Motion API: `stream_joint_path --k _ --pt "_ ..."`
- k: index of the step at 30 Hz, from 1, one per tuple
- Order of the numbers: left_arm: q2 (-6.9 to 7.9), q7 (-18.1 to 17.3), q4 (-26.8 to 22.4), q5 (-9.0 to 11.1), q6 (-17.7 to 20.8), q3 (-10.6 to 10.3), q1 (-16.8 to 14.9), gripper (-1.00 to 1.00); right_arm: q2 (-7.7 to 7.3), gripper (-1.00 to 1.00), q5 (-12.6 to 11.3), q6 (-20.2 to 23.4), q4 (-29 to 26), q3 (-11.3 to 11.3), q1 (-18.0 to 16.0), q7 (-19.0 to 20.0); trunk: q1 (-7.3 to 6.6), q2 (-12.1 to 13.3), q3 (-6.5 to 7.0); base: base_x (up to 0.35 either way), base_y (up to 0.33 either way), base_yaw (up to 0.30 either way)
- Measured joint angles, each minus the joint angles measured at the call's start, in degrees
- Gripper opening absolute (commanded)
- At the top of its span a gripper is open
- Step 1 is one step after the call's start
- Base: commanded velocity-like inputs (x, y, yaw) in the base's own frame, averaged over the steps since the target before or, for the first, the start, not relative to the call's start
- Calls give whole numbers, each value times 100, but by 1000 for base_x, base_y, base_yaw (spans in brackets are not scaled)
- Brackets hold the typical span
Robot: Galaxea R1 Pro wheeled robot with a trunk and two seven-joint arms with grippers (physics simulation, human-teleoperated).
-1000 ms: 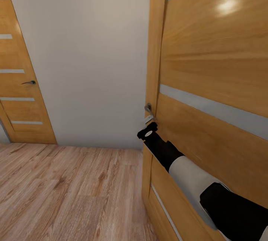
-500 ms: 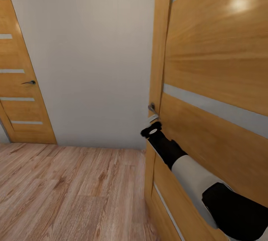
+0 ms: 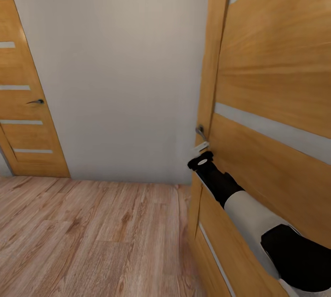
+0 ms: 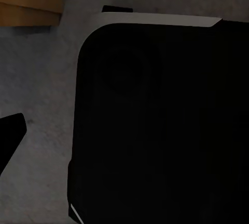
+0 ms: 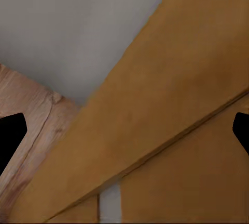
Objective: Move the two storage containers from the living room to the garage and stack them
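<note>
A robot's right arm (image 3: 243,205) reaches along an orange wooden door (image 3: 276,86) in a hallway, its right claw (image 3: 201,146) at the door's metal lever handle (image 3: 200,131), beside the door's edge. From the head view it cannot be told whether the claw grips the handle; in the right wrist view the two dark fingertips (image 5: 10,135) stand wide apart, released, with the door's panel between them. A second orange door (image 3: 23,99) with its own handle stands well apart from the first, across a plain grey-white wall (image 3: 115,72). Light wood plank flooring (image 3: 92,237) runs below the wall. The left wrist view shows a black rounded housing (image 4: 166,125) over grey ground; the left claw's state cannot be told. The storage containers are not to be seen.
</note>
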Motion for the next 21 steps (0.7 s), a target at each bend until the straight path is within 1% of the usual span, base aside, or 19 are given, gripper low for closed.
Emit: stream_joint_path --k 1,2,3,4,6,9,11,12,15,16,19,21 --pt "0 0 3 0 -1 -2 -2 100 -65 100 -107 -17 -4 -67 0 -16 0 0 0 0 0 0" --pt "0 0 2 0 -1 -2 -2 100 -141 100 -150 -23 -1 -88 1 -22 0 0 0 0 0 0" --pt "0 0 3 0 -1 -2 -2 100 -225 100 -143 -23 -1 -117 1 -35 0 0 0 0 0 0" --pt "0 0 0 0 0 0 0 100 -292 100 -34 -6 3 -145 0 -55 0 0 0 0 0 0" --pt "0 0 1 0 0 -1 -2 100 -394 100 -48 -10 3 -177 0 -66 0 0 0 0 0 0" --pt "0 0 1 0 0 -1 -2 100 -487 100 -31 -13 5 -205 1 -68 0 0 0 0 0 0" --pt "0 0 2 -1 -1 -1 -2 100 -575 100 -77 -21 4 -201 1 -69 0 0 0 0 0 0" --pt "0 0 1 0 0 -1 -1 100 -609 100 -45 -14 6 -210 1 -77 0 0 0 0 0 0" --pt "0 0 3 -1 -1 -1 -2 100 -654 100 -74 -21 3 -202 1 -73 0 0 0 0 0 0" --pt "0 0 3 0 -1 -2 -2 100 -685 100 -100 -25 2 -199 1 -70 0 0 0 0 0 0" --pt "0 0 2 -1 -1 -1 -1 100 -795 100 -68 -21 6 -214 2 -77 0 0 0 0 0 0" --pt "0 0 2 -1 -1 -1 -1 100 -834 100 -67 -25 4 -213 1 -76 0 0 0 0 0 0"
